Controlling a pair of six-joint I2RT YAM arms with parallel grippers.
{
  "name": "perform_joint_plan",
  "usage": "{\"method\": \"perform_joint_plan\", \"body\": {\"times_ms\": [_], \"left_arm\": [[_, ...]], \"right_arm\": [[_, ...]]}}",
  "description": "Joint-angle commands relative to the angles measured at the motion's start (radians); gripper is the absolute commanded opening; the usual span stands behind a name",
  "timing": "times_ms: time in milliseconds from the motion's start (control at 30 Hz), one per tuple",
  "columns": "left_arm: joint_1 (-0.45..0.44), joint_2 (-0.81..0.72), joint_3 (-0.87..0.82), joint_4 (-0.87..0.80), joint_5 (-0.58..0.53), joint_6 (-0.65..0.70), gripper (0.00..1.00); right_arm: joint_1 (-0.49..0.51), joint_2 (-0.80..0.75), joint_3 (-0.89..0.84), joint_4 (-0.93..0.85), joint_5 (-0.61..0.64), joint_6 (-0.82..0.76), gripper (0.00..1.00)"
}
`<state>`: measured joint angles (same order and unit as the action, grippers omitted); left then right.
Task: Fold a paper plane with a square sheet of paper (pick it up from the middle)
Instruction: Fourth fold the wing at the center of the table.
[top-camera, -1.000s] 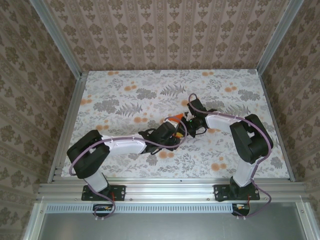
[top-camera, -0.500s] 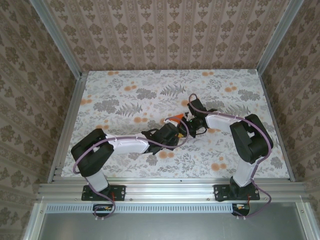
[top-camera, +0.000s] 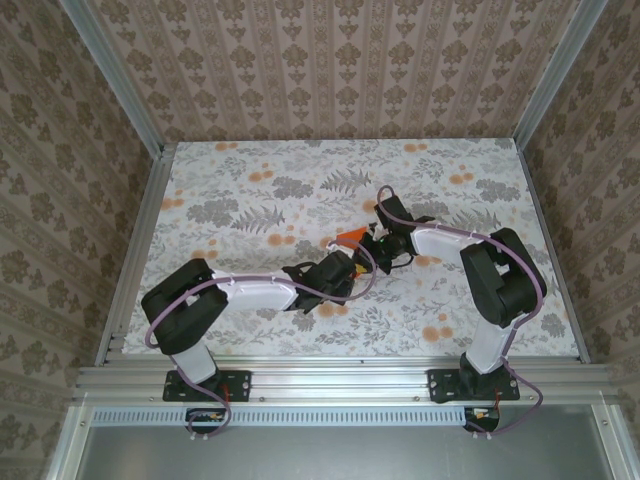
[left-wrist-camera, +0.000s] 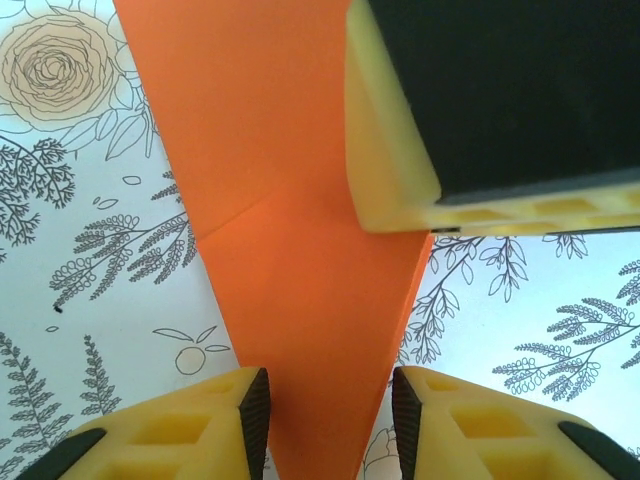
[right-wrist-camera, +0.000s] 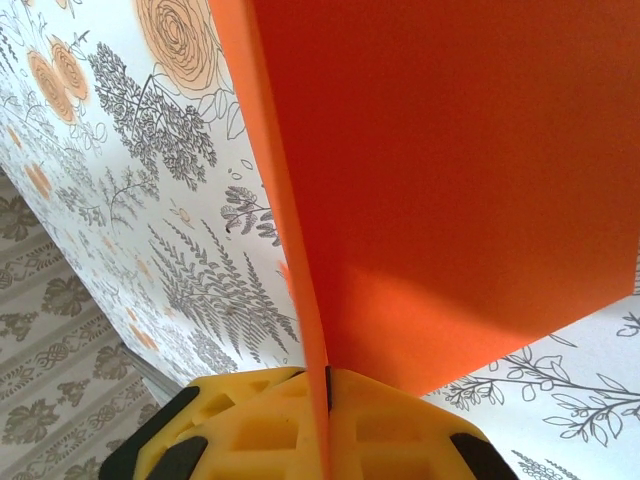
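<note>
Orange paper (top-camera: 349, 237): it sat near the middle of the table, between the two grippers. It was thin, plain and bright orange.
Paper shape: in the left wrist view the orange paper (left-wrist-camera: 290, 200) tapered from a wide top to a narrow lower end, with a faint crease slanting across it. In the right wrist view the orange paper (right-wrist-camera: 450, 180) rose as a smooth flat panel with a sharp folded edge on the left.
Right gripper (right-wrist-camera: 325, 385): it was clenched on the paper's folded edge, which ran down into the seam between its yellow fingers. From above, the right gripper (top-camera: 378, 250) met the paper from the right.
Left gripper (left-wrist-camera: 330, 400): its jaws stood apart, and the narrow end of the paper passed between the black pads. I could not tell whether the pads touched the paper's edges. From above, the left gripper (top-camera: 352, 262) lay just below the paper.
Table (top-camera: 250, 200): a flat white cloth printed with grey ferns and pale orange flowers.
Walls (top-camera: 330, 70): brown damask-patterned paper in striped bands, framed by pale metal rails.
</note>
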<state>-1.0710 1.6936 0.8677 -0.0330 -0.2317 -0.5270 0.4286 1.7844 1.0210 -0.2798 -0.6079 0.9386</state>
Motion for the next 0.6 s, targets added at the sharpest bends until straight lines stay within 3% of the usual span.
{"method": "perform_joint_plan", "body": {"times_ms": [0, 333, 567], "left_arm": [[-0.022, 0.023, 0.016, -0.009, 0.014, 0.030, 0.38], [-0.021, 0.024, 0.036, -0.010, -0.020, 0.033, 0.27], [-0.021, 0.031, 0.046, -0.008, -0.021, 0.020, 0.28]], "right_arm": [[0.000, -0.023, 0.033, -0.002, -0.021, 0.004, 0.01], [0.001, -0.019, 0.032, -0.021, -0.021, -0.014, 0.02], [0.001, -0.008, 0.038, -0.026, -0.026, -0.022, 0.02]]}}
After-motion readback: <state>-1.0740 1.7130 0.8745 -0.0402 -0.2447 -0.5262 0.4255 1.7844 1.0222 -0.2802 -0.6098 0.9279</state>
